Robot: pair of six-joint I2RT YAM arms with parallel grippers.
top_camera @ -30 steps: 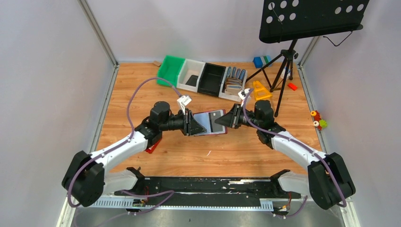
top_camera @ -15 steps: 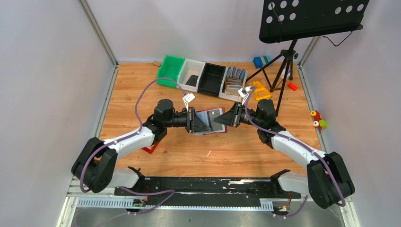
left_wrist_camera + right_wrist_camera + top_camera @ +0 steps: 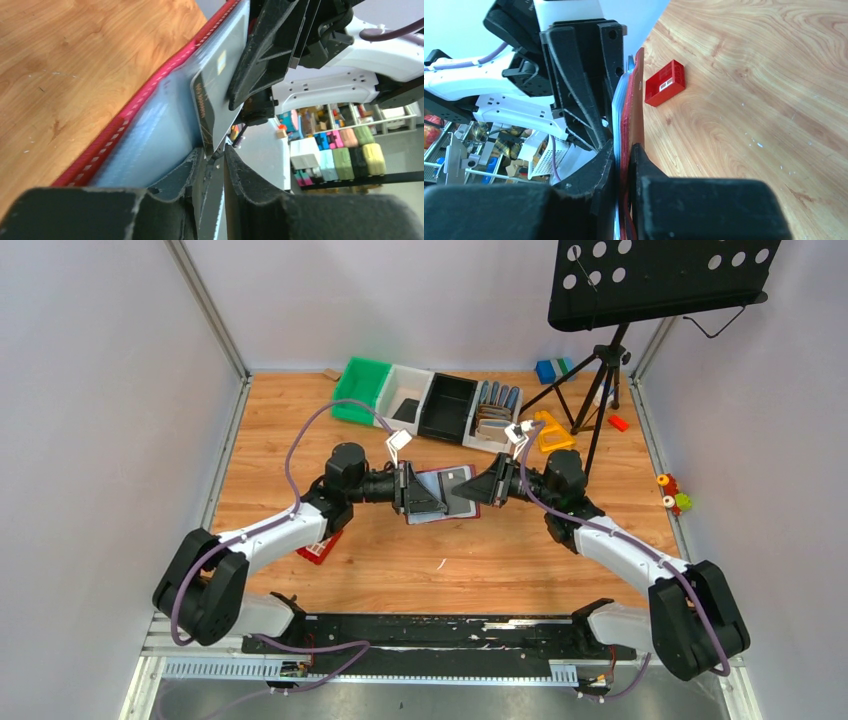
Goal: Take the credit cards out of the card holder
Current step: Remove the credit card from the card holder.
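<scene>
Maroon card holder (image 3: 450,496), open, held over the middle of the wooden desk (image 3: 400,565). The right claw (image 3: 624,150) pinches its red edge. The left claw (image 3: 215,155) is closing on a grey card with a dark end strip in its clear bluish sleeve; the card's gold lettering is unreadable.

Right gripper (image 3: 623,150) is clamping the maroon card holder (image 3: 638,90) edgewise; left gripper (image 3: 594,125) is facing it; a red block (image 3: 665,83) is lying on the table (image 3: 754,100).

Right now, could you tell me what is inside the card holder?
One card sticks out of the card holder's clear bluish pocket, between the left pincer's tips but not yet pinched. Whether more cards sit deeper is hidden by the pocket.
</scene>
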